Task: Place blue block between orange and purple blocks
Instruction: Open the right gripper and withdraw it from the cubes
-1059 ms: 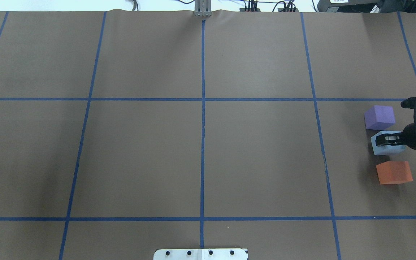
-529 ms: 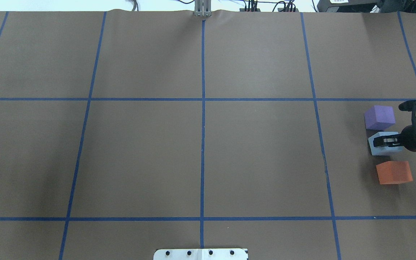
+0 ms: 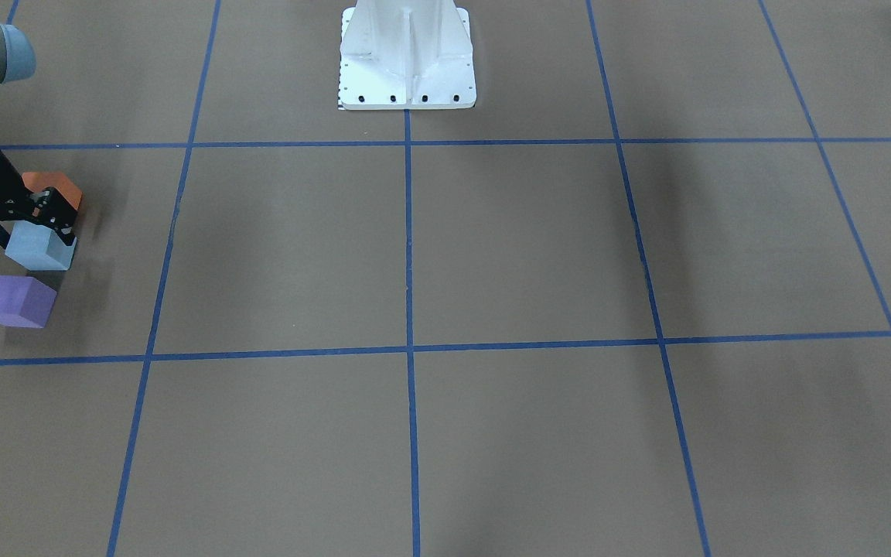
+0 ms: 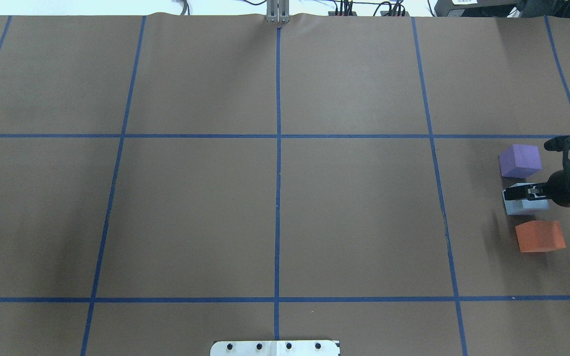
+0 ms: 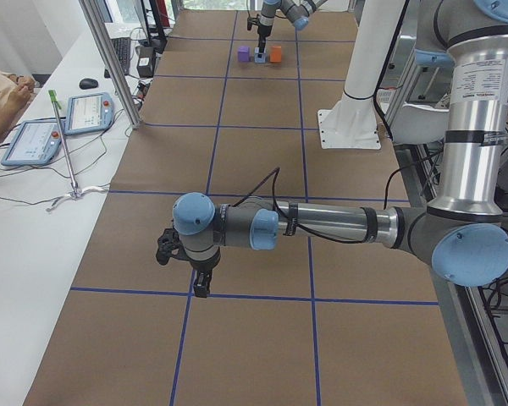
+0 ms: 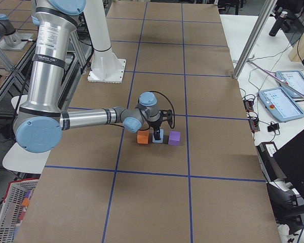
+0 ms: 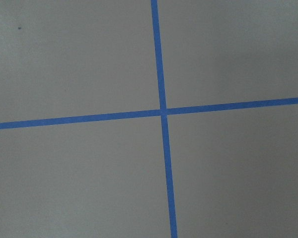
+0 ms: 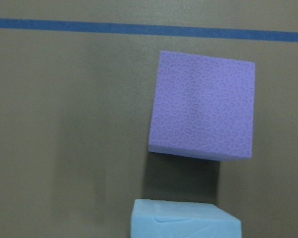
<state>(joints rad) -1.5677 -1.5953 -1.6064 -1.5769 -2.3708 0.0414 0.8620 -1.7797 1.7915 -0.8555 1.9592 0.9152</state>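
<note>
The light blue block (image 4: pixel 518 205) is between the open jaws of my right gripper (image 4: pixel 523 194), on the brown table between the purple block (image 4: pixel 520 160) and the orange block (image 4: pixel 540 236). In the front-facing view the blue block (image 3: pixel 39 246) sits on the table under the gripper (image 3: pixel 32 219), with the orange block (image 3: pixel 60 188) behind and the purple block (image 3: pixel 16 302) in front. The right wrist view shows the purple block (image 8: pixel 202 106) and the blue block's top edge (image 8: pixel 184 220). My left gripper (image 5: pixel 200 284) shows only in the exterior left view, hovering over the table; I cannot tell whether it is open or closed.
Blue tape lines (image 4: pixel 278 148) divide the brown table into squares. The white robot base plate (image 3: pixel 407 85) stands at the table's near middle edge. The blocks lie close to the table's right end. A side bench holds tablets (image 6: pixel 279 103) and cables.
My right gripper and the blue block have shifted a little toward the view's left, and the gripper has opened between the purple and orange blocks. Those two blocks have not moved.
</note>
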